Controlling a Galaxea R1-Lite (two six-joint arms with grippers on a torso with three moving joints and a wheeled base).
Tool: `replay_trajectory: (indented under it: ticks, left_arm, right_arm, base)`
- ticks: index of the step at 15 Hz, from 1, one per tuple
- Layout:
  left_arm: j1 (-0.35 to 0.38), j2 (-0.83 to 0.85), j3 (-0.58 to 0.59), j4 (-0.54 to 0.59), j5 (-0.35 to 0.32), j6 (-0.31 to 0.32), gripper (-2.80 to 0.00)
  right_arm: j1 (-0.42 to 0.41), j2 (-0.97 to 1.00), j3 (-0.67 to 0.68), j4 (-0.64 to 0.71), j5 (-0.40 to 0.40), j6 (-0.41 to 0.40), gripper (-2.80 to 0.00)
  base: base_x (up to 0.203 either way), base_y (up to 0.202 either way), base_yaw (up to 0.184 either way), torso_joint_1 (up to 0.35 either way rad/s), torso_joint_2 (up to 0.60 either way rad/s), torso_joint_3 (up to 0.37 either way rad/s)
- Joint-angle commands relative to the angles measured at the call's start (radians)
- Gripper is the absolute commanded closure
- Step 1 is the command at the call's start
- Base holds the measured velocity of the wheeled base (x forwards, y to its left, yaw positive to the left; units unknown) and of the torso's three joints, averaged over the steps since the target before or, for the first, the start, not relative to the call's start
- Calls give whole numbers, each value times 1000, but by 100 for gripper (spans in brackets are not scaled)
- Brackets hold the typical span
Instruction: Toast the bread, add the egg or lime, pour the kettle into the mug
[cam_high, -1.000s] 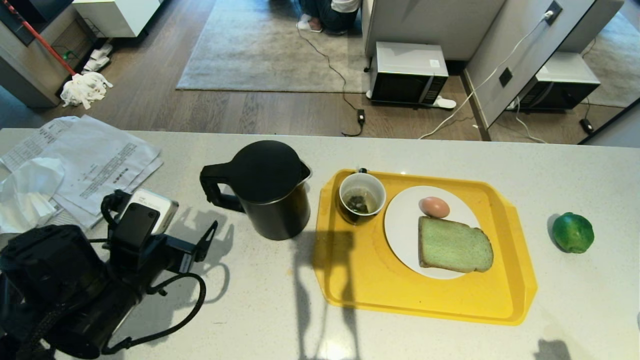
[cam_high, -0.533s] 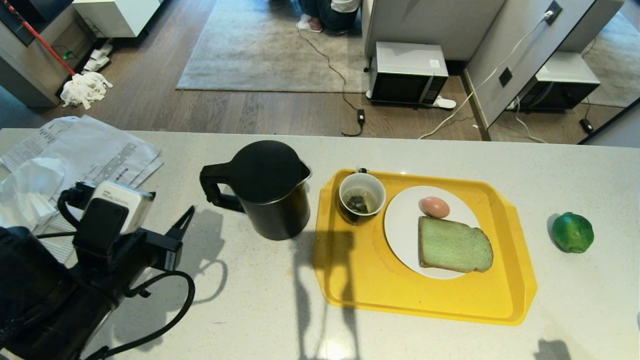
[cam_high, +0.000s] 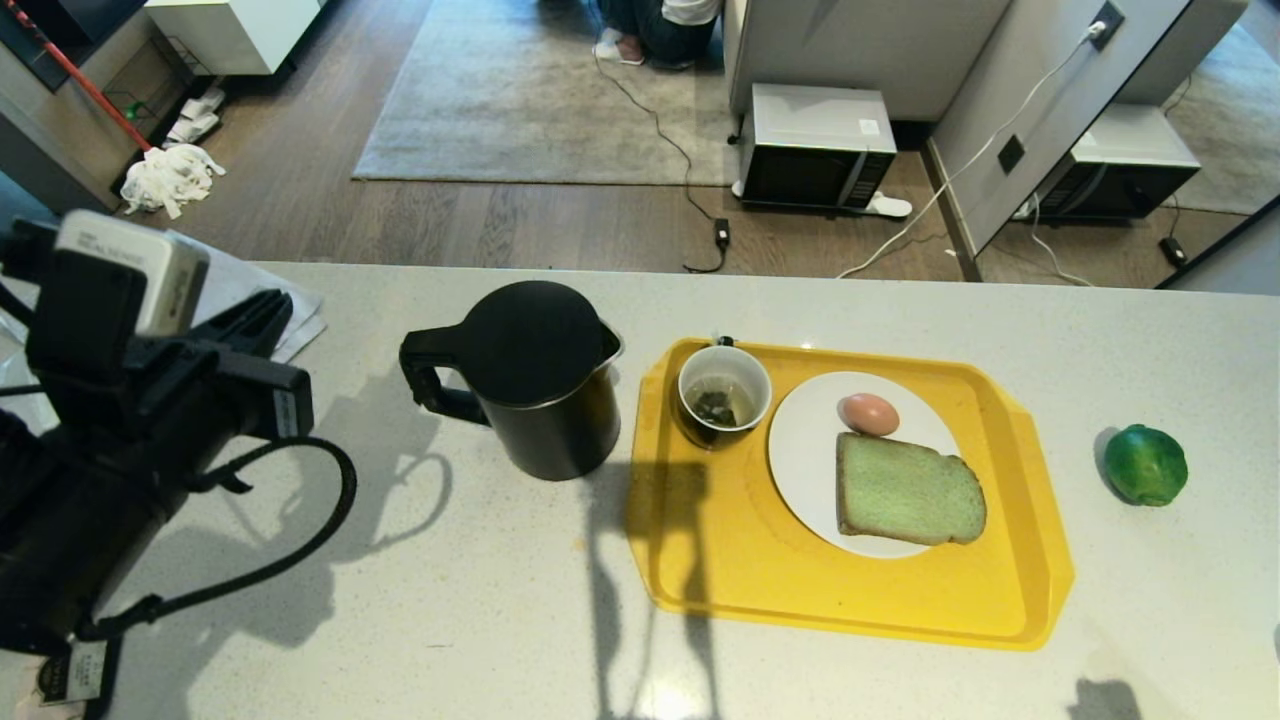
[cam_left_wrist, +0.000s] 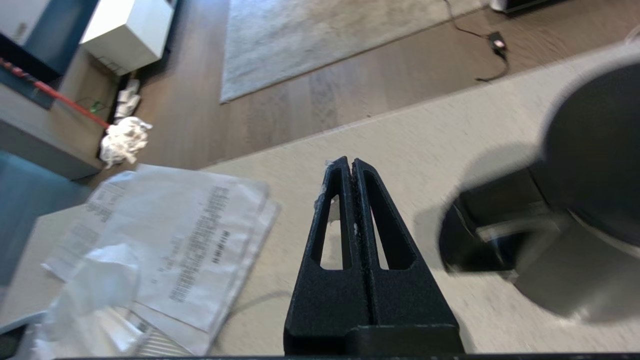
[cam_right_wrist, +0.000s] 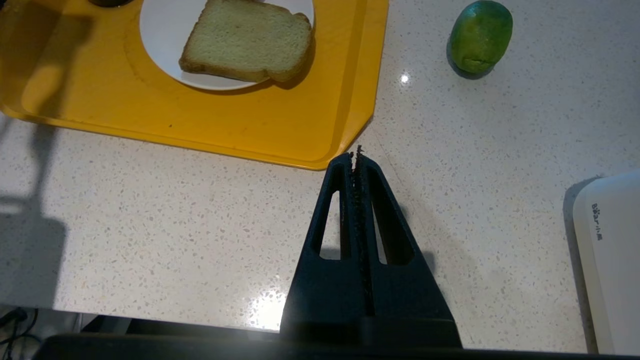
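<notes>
Bread lies flat on the white plate in the yellow tray, nearest the robot among the task items. Judged light, soft and easily crushed; it calls for a gentle pinch across the crust edge that overhangs the plate. The egg sits on the same plate, just beyond the bread: fragile, smooth, likely to roll, best cradled across its short width.

To the right, apart from the tray, the lime rests on the counter. It looks firm, glossy and slippery; grip at the widest girth.

The mug stands at the tray's far left corner with dark contents inside. Left of it, on the bare counter, the kettle stands upright, spout toward the mug, loop handle facing the left gripper. Judged the heaviest item; take it by the handle only.

Left jaws are closed on nothing, raised beside the kettle handle. The right gripper hangs over the counter near the tray's corner, jaws closed and empty.
</notes>
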Motion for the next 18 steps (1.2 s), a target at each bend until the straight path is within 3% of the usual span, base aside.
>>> replay_trajectory:
  ticks: [1, 4, 7, 10, 14, 18]
  left_arm:
    - [37, -73, -163, 199, 3, 0, 0]
    - [65, -194, -276, 538, -3, 0, 0]
    - [119, -335, -279, 745, -39, -1, 0]
    - [188, -486, -165, 816, -68, 1, 0]
    - [277, -671, 29, 827, -78, -3, 0]
    - [300, -878, 222, 831, -129, 7, 0]
  right_arm:
    - [-1, 1, 0, 0, 0, 0, 0]
    - [1, 1, 0, 0, 0, 0, 0]
    - [0, 1, 0, 0, 0, 0, 0]
    - [-1, 1, 0, 0, 0, 0, 0]
    - [0, 1, 0, 0, 0, 0, 0]
    - [0, 1, 0, 0, 0, 0, 0]
  base:
    - [0, 0, 0, 0, 0, 0]
    - [0, 0, 0, 0, 0, 0]
    - [0, 0, 0, 0, 0, 0]
    - [0, 0, 0, 0, 0, 0]
    - [0, 0, 0, 0, 0, 0]
    - [0, 0, 0, 0, 0, 0]
